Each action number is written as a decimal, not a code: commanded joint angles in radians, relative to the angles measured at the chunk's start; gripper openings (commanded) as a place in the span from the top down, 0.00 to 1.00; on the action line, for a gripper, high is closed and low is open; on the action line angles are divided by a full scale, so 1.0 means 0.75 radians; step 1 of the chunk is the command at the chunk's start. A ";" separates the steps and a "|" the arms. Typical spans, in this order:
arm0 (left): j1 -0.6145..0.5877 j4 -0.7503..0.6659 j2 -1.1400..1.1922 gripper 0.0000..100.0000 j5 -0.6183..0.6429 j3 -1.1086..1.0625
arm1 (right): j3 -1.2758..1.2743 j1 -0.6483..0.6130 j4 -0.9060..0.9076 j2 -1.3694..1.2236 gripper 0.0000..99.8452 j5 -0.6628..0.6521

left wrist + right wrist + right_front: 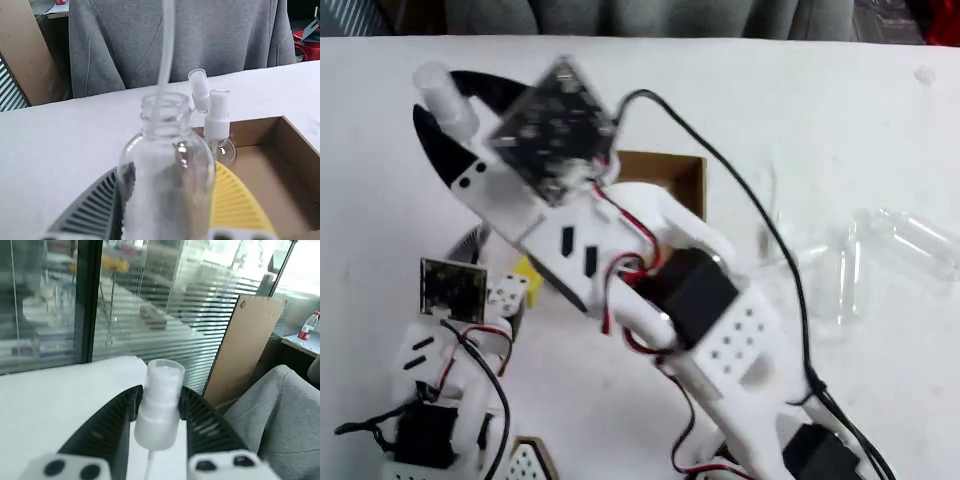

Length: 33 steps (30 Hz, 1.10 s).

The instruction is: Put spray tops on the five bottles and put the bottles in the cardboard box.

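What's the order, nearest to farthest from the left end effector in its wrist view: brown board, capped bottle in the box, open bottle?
1. Open bottle, gripped in the left end effector.
2. Capped bottle, beyond it, inside the cardboard box.
3. Brown board, farthest, past the table's far edge.

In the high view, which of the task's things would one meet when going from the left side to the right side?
First the spray top held in the right gripper → cardboard box → clear bottles lying down.

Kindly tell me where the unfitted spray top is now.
The right end effector grips the spray top, high view's upper left, its tube entering the bottle the left end effector holds.
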State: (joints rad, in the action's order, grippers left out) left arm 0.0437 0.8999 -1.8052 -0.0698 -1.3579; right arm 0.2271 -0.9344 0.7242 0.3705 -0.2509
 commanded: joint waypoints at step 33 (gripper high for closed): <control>0.013 -0.047 -0.034 0.98 0.018 0.012 | 0.305 0.066 0.159 -0.060 0.98 0.158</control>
State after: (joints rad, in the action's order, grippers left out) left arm 0.0437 0.8999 -1.8052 -0.0698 -1.3594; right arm 0.4588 -0.8807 0.8485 0.3214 -0.1435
